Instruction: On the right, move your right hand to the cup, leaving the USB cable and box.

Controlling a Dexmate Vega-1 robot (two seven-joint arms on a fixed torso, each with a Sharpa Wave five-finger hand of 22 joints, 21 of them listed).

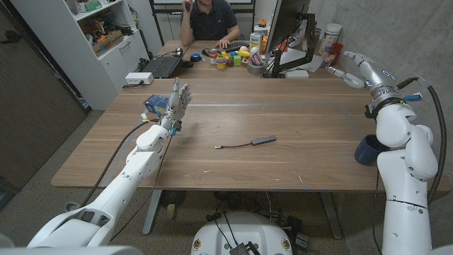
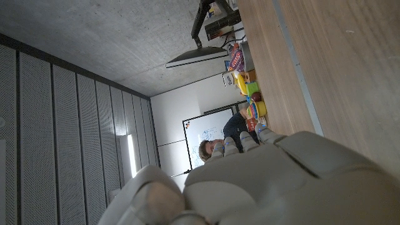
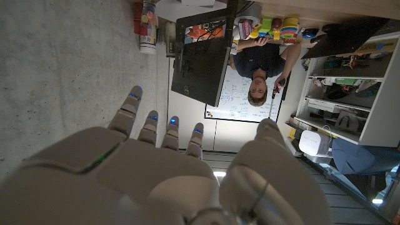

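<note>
The right hand (image 1: 347, 69) hangs with fingers spread and empty, well apart from the cup (image 1: 367, 149), while the left hand (image 1: 178, 100) stands released beside the box (image 1: 154, 104).

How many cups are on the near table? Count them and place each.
1. A dark blue cup stands at the table's right edge, partly hidden behind the right arm. The raised right hand is well away from it.
</note>
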